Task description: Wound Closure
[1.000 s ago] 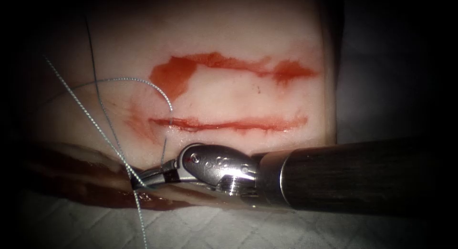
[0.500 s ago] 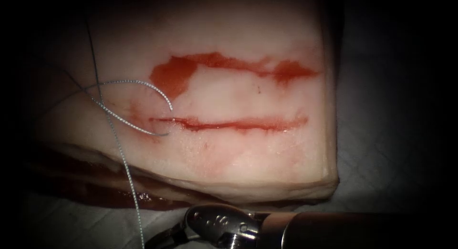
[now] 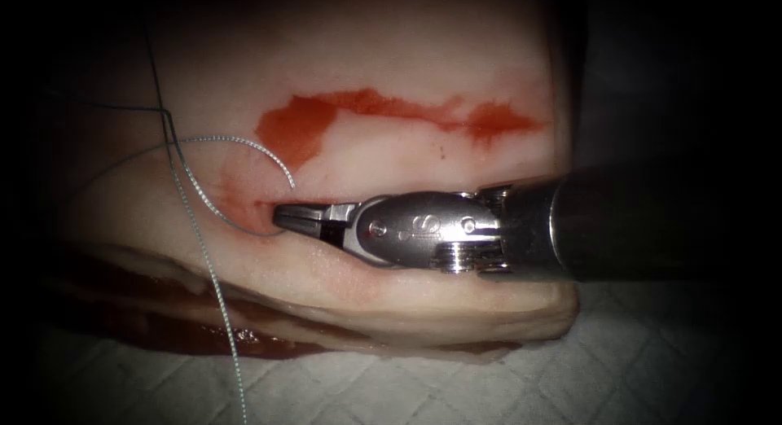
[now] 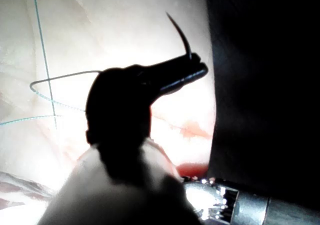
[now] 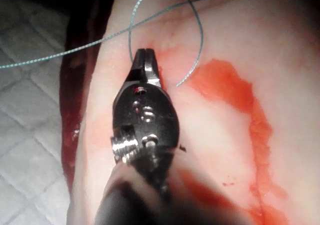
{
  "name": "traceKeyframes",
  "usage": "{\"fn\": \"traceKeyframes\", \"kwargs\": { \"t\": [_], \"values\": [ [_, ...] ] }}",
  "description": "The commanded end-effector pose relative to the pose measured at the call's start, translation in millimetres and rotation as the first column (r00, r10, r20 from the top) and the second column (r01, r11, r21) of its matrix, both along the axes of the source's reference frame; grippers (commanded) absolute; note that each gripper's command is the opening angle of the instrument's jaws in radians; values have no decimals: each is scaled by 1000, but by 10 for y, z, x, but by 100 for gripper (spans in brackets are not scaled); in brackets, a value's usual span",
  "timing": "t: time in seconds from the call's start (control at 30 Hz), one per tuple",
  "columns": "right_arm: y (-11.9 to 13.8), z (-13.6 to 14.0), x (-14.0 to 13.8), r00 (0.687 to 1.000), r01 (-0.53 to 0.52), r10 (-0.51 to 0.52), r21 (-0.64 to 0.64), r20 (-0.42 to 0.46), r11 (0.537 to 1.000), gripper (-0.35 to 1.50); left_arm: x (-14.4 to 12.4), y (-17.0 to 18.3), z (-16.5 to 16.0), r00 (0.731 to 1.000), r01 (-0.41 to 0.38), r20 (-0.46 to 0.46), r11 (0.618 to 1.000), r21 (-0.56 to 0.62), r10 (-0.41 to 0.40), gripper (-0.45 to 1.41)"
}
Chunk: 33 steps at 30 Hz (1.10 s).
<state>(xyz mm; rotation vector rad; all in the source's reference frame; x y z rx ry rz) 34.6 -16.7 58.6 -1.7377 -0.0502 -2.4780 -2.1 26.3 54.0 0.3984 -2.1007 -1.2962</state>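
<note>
Two tools are at work on the tissue (image 3: pixel 391 83), a pale block lying on a quilted white cloth (image 3: pixel 407 384). In the endoscope view the right tool (image 3: pixel 285 216) reaches in from the right and lies low along the cut (image 3: pixel 265 203), covering most of it, with its tip at the cut's left end. Its jaws are pressed together. The thread (image 3: pixel 208 270) curves in to meet the tip from the near left, but I cannot tell whether it is pinched between the jaws or only touching them. From there the thread runs left across the tissue, crosses itself near the far left, and one strand drops over the near edge onto the cloth. A free end arcs back to the right and stops just on the far side of the tool's tip. Red fluid (image 3: pixel 301 128) is smeared in a long band on the far side of the cut. The left wrist view shows the left tool (image 4: pixel 197 70) in silhouette, its jaws closed on the needle (image 4: pixel 181 35) close to one end of the curve. The rest of the needle sweeps up and away to a free point, clear of the tissue. The right wrist view shows the right tool (image 5: pixel 145 55) with its jaws together over the tissue and the thread looping just beyond the tip.
</note>
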Motion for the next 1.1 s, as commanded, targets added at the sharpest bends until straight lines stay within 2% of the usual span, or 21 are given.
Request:
{"fn": "traceKeyframes", "kwargs": {
  "t": [0.03,0.2,0.3,0.43,0.5,0.63,0.7,0.93,1.1],
  "values": [
    [6,10,12,1000,10,-10,-37,23,999,-11,-7,2,5,1000,-4,8,1000,6,4,-45],
    [8,20,11,997,38,-31,-87,75,996,-23,-9,0,3,1000,-9,13,1000,10,9,-45],
    [3,22,12,997,65,-60,-82,58,995,2,-9,0,3,1000,-15,17,1000,11,15,-45],
    [-3,22,11,995,91,-88,-77,45,993,-6,-9,0,3,1000,-18,21,1000,15,18,-45],
    [-12,28,11,992,124,-121,-77,41,989,5,-9,0,3,999,-21,25,1000,19,21,-45],
    [-19,33,12,990,138,-135,-81,38,987,12,-9,0,4,999,-21,25,1000,19,21,-45],
    [-19,32,12,989,143,-140,-86,37,986,24,-9,0,4,999,-21,25,1000,19,21,-45],
    [-19,32,14,990,142,-139,-85,38,986,32,-9,0,4,999,-27,32,999,27,26,-45],
    [-16,30,15,990,142,-140,-81,36,986,31,-9,0,4,999,-27,32,999,27,26,-45]
  ]
}}
